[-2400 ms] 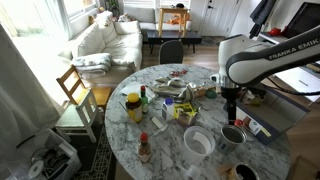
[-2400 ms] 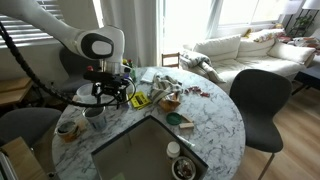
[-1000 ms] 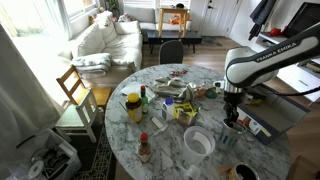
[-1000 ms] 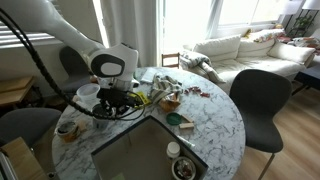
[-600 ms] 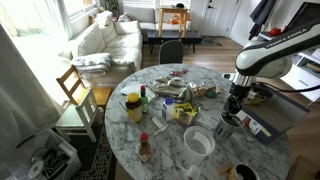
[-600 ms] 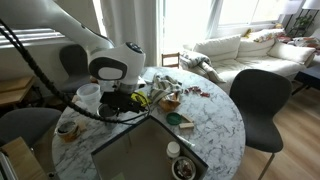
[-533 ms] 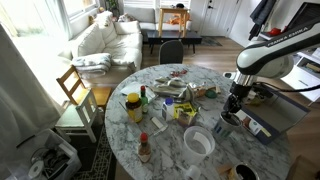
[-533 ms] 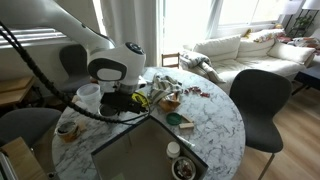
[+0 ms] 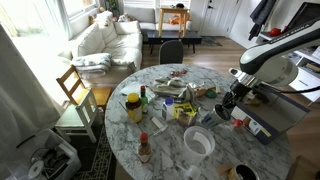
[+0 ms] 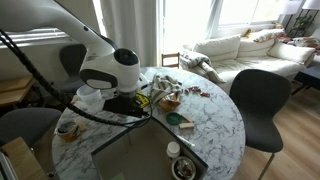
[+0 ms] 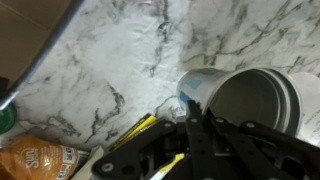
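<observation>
Your gripper (image 11: 190,120) is pinched closed on the near rim of the cup (image 11: 245,100), which tilts just right of the jaws. The contact itself is dark and blurred. Lower left, a bag (image 11: 40,160) is cut off. In an exterior view, your arm (image 10: 112,70) hides the jaws.
</observation>
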